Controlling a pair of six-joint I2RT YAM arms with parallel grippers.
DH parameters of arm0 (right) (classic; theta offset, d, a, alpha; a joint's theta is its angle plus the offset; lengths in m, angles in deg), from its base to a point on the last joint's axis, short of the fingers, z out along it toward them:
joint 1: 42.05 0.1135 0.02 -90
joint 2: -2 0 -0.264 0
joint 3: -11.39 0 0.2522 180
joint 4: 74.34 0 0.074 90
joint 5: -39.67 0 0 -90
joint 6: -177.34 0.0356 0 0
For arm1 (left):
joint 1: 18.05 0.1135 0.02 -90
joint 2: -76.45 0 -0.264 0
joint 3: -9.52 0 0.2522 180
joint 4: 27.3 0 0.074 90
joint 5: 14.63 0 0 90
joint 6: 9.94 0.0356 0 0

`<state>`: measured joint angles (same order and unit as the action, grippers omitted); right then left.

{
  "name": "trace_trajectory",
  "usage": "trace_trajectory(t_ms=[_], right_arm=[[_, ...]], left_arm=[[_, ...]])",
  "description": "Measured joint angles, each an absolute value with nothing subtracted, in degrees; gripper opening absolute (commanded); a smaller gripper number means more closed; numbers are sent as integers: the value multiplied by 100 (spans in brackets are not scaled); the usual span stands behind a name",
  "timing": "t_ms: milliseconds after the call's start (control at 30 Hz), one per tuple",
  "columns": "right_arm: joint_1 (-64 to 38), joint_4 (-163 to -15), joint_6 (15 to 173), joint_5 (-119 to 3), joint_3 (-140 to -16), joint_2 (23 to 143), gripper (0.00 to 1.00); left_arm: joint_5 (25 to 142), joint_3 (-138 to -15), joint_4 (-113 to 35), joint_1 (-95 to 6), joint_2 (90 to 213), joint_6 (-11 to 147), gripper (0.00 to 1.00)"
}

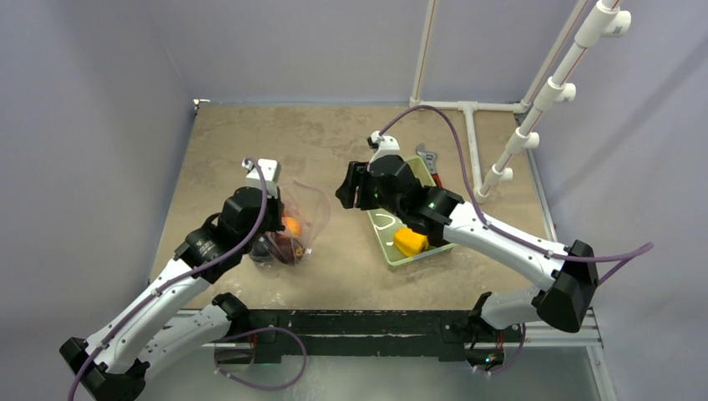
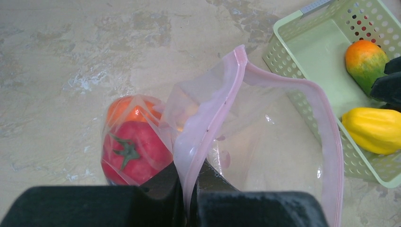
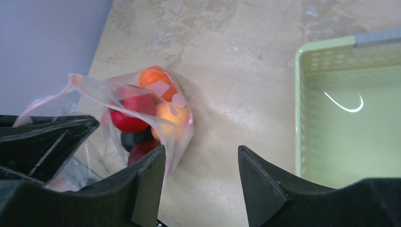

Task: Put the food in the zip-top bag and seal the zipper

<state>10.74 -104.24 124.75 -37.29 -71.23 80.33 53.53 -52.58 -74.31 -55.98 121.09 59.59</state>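
The clear zip-top bag [image 1: 299,224] stands on the table at centre left, with its mouth open. My left gripper [image 2: 191,189] is shut on the pale pink zipper [image 2: 213,109] and holds the rim up; it also shows in the top view [image 1: 274,194]. Inside the bag are a red tomato [image 2: 132,151], an orange [image 2: 128,111], a peach [image 3: 172,113] and a dark plum [image 3: 134,138]. A yellow pepper [image 2: 373,130] and an orange-green piece [image 2: 366,61] lie in the basket. My right gripper [image 1: 351,188] is open and empty between the bag and the basket; in its wrist view [image 3: 201,156] it is above bare table.
The light green slotted basket [image 1: 377,238] stands right of centre; its rim shows in the left wrist view [image 2: 283,28] and the right wrist view [image 3: 299,94]. A grey wrench [image 1: 430,160] lies behind it. A white pipe frame [image 1: 472,134] stands at the back right. Walls close in the left and back sides.
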Motion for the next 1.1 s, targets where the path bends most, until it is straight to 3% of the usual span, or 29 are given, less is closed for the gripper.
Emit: trace_trajectory(t_ms=[733, 1100], right_arm=[[1011, -11858, 13345, -2767, -6629, 9023, 58], [1011, -11847, 13362, -2728, -6555, 9132, 41]], left_arm=[[5359, -5221, -7368, -5598, 12137, 5963, 0], [5364, -5221, -7364, -5598, 12159, 5963, 0]])
